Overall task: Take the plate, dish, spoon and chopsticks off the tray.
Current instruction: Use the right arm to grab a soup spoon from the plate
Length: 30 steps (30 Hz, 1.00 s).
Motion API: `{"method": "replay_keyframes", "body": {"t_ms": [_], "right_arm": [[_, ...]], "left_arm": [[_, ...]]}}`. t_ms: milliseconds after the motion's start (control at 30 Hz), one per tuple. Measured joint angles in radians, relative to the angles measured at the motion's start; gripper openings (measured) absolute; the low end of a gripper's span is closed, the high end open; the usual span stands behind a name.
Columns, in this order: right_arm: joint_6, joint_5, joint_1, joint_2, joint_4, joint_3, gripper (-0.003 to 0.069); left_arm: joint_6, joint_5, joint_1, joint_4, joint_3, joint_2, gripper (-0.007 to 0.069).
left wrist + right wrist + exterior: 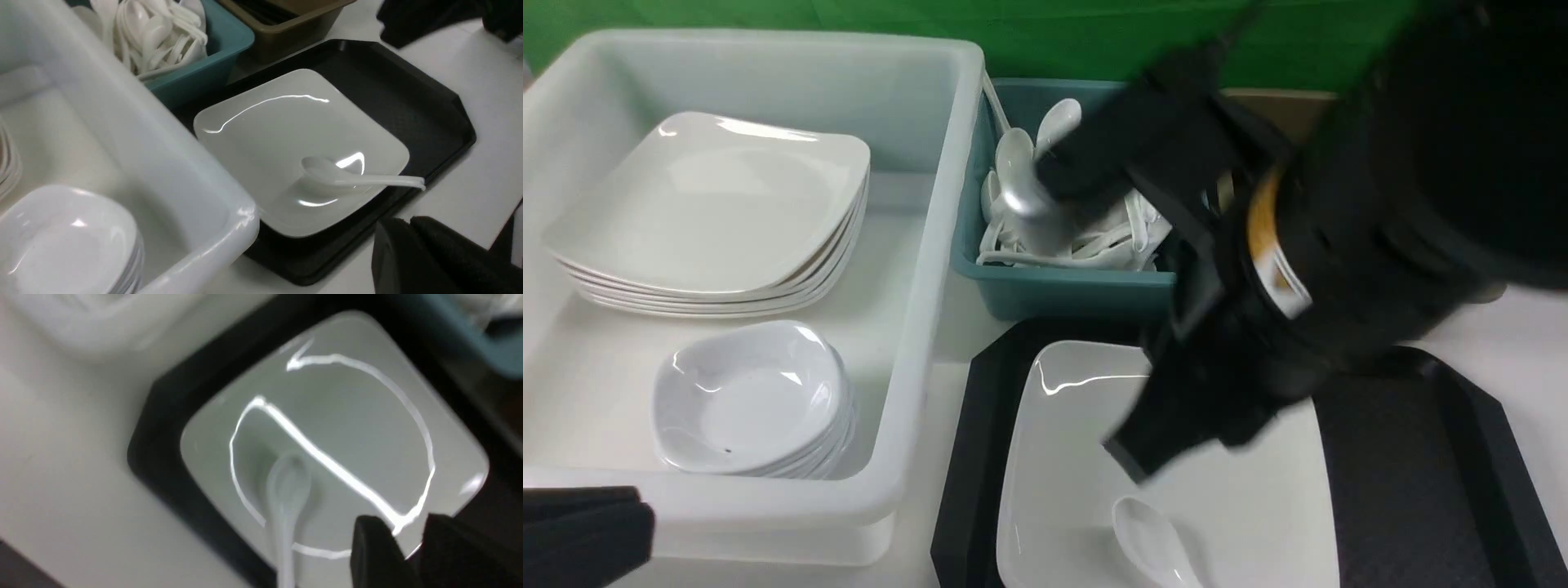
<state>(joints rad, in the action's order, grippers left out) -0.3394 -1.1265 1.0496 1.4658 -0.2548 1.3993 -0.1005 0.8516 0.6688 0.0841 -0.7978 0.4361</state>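
Observation:
The black tray (pixel 1405 474) lies at the front right with the large white plate (pixel 1062 457) on its left half. The white spoon (pixel 1152 539) rests on the plate, bowl up, and the left wrist view shows its handle (pixel 400 179) reaching past the plate's rim. My right gripper (pixel 402 528) hovers over the plate (pixel 347 416) beside the spoon (pixel 288 482), open and empty. My left gripper (pixel 407 220) is shut on nothing, high over the table near the white tub's front rim. The dish and the chopsticks are not on the tray.
A big white tub (pixel 931 245) on the left holds a stack of square plates (pixel 711 212) and a stack of small shallow bowls (pixel 743 400). A teal tub (pixel 1054 290) full of white spoons sits behind the tray, with a brown tub (pixel 286 36) beside it.

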Motion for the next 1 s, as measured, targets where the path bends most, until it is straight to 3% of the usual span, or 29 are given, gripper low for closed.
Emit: {"method": "replay_keyframes", "body": {"t_ms": [67,200,467,1000], "right_arm": [[-0.082,0.01,-0.001,-0.026,0.041,-0.118,0.0322],[-0.114,0.128,-0.027,-0.018,0.15,-0.319,0.0403],[-0.029,0.355,-0.148,0.051,0.265,-0.437,0.0419],[0.072,0.414,-0.308,0.196,0.293,-0.438,0.0419]], "left_arm": [[-0.045,-0.051,0.0,0.046,0.02,0.011,0.0018],[-0.147,-0.132,0.0,0.146,0.064,0.028,0.0018],[-0.225,-0.16,0.0,0.208,0.08,0.042,0.0018],[-0.233,-0.172,0.0,0.23,0.08,0.042,0.0018]]}}
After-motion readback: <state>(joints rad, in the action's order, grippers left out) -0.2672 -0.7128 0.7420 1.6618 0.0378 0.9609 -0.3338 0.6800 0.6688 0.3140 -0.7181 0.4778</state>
